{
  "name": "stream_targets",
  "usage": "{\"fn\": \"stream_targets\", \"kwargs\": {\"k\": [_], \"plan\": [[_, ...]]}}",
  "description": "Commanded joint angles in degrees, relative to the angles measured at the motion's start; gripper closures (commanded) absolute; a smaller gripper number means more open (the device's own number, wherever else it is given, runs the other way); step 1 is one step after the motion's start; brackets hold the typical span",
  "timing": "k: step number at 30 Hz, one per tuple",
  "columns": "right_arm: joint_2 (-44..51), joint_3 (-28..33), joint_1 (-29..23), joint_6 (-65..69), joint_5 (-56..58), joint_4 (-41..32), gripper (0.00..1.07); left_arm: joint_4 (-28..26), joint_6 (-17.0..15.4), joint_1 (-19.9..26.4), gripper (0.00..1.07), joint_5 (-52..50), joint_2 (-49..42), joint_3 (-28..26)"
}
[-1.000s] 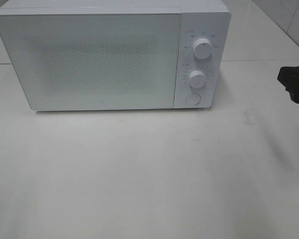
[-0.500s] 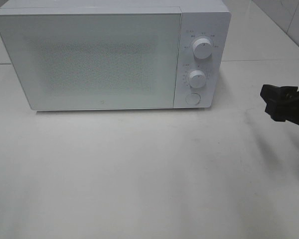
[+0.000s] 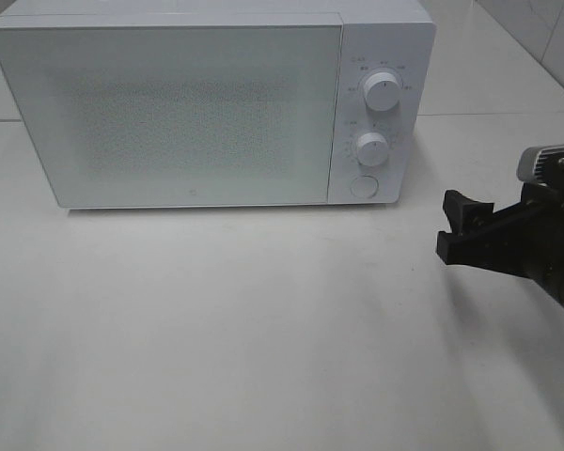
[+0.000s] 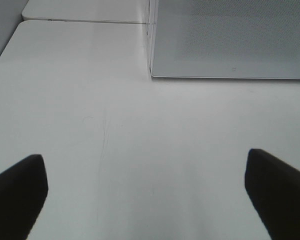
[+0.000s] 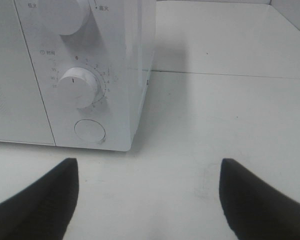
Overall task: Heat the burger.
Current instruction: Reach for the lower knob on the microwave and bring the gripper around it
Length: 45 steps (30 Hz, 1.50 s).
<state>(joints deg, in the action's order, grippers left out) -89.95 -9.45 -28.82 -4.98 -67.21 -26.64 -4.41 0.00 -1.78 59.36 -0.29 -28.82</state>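
Here, white microwave (image 3: 211, 103), door (image 3: 169, 117) shut, on table (image 3: 263, 338)

White tabletop (image 3: 263, 329) carrying one white microwave (image 3: 197, 103).
The microwave stands in the upper part of the high view, its door shut and facing the camera. On its right-hand panel sit an upper dial (image 3: 383, 92), a lower dial (image 3: 370, 147) and a round button (image 3: 363, 186) beneath them. The tabletop is pale and slightly glossy. A thin seam (image 3: 493, 115) crosses it at the upper right, and faint grey scuffs (image 3: 475, 221) show at centre right.
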Motion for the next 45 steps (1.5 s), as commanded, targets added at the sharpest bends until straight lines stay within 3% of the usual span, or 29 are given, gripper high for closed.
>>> {"fn": "stream_targets", "kwargs": {"k": [1,6,15,30,37,45], "plan": [[-2.3,-0.5,-7.2,-1.1,-6.0,-10.8,0.32,0.2,0.0,0.1,0.06,-0.1,-1.4,0.1],[-4.2,-3.0,-13.6,-3.4,-6.0,-19.1,0.32,0.2,0.0,0.1,0.06,-0.1,-1.4,0.1],[-4.8,-8.3,-18.6,-11.5,-5.9,-24.8,0.32,0.2,0.0,0.1,0.06,-0.1,-1.4,0.1],[-5.0,-16.0,-18.7,-15.9,-4.3,-27.8,0.32,0.2,0.0,0.1,0.06,-0.1,-1.4,0.1],[-10.4,-20.1,-15.5,-15.5,-4.1,-24.9,0.32,0.2,0.0,0.1,0.06,-0.1,-1.4,0.1],[-15.3,-24.6,-15.4,-13.7,-4.3,-24.4,0.32,0.2,0.0,0.1,0.06,-0.1,-1.4,0.1]]}}
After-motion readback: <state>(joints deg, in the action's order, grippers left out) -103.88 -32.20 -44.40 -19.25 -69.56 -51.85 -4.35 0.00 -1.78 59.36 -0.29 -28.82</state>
